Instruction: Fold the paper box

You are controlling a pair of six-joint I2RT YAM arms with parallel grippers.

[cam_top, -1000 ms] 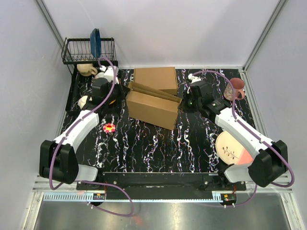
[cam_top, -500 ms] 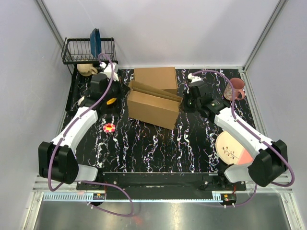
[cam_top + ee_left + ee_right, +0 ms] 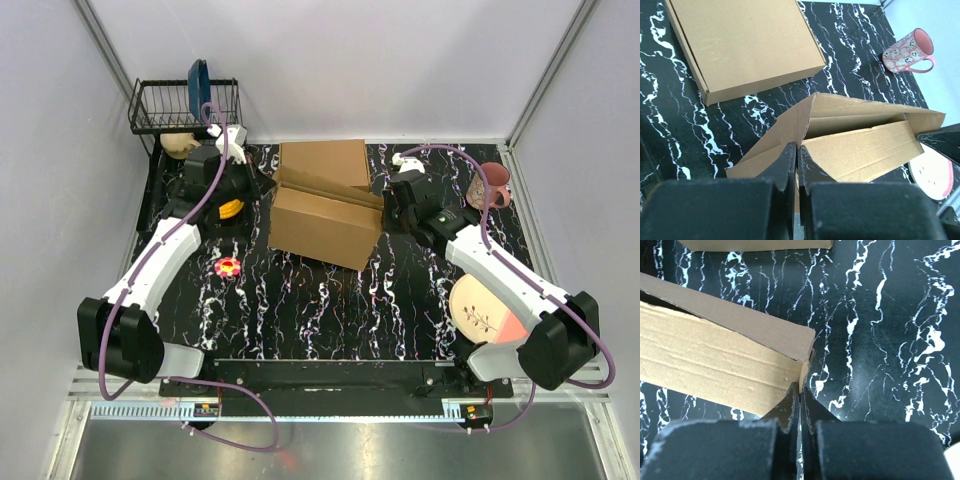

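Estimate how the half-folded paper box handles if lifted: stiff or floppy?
The paper box is probably light: thin corrugated walls, hollow. Panels look stiff, but it should flex at creases, since flaps gape unlocked. Left claw and right claw pinch only edges, so it may sag or twist.

Plain brown paper box (image 3: 322, 228) of cardboard, only half folded. Sits in the middle of the black table (image 3: 330, 300) with white streaks, a bit crooked. Big front side up and leaning, long flaps at the back standing open, hollow inside. Just in front of a flat shut box (image 3: 322, 162), near but apart.
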